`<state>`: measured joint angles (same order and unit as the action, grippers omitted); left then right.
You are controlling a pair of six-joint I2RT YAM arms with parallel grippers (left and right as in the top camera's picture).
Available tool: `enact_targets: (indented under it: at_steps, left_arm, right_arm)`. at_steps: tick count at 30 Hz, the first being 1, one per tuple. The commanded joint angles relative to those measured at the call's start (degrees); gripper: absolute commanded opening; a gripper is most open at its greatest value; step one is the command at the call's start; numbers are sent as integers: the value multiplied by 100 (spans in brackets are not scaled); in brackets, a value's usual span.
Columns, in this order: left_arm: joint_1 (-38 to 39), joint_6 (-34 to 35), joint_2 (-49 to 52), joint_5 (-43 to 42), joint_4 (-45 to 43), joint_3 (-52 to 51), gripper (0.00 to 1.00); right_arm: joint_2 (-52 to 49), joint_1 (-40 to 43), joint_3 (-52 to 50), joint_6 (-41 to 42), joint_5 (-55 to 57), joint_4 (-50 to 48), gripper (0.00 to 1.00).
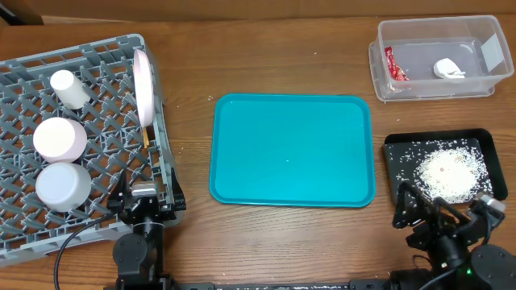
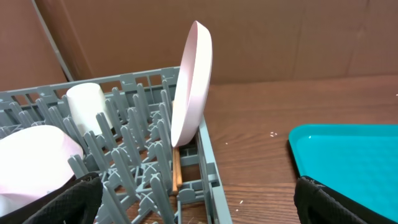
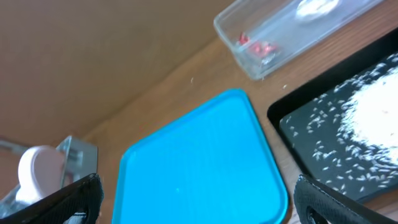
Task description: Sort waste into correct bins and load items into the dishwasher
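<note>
The grey dish rack [image 1: 101,173] on the surface's left holds every dish. The teal serving tray [image 1: 292,151] carries nothing, so the sorting and loading look finished, with no step left that I can see. The clear tub [image 1: 431,90] holds the red wrapper [image 1: 393,66] and the crumpled white scrap [image 1: 448,69]. The black tray [image 1: 397,157] holds the rice grains [image 1: 447,171]. In the rack, the large white plate [image 1: 144,89] stands on edge, beside the upturned greyish bowl [image 1: 63,185], white round dish [image 1: 59,138] and cup [image 1: 69,89].

The left wrist view shows the wooden chopsticks [image 2: 176,171] most clearly, tucked under the plate. Only the overhead view shows the bowl fully. The left end effector [image 1: 147,196] and right end effector [image 1: 443,211] both gape wide, holding nothing.
</note>
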<state>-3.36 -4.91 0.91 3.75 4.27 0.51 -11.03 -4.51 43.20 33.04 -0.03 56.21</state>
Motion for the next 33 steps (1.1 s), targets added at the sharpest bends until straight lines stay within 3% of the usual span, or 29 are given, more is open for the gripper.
enact_targets:
  at_steps: [1, 13, 33]
  left_arm:
    - [37, -90, -55, 94, -26, -24, 100]
    - [37, -90, -55, 94, -26, -24, 100]
    - [37, -90, -55, 92, -24, -24, 100]
  right_arm:
    - [365, -94, -188, 17, 48, -321, 100]
    - [1084, 63, -1707, -66, 509, -1631, 100]
    - [1086, 63, -4201, -1908, -557, -5486, 100]
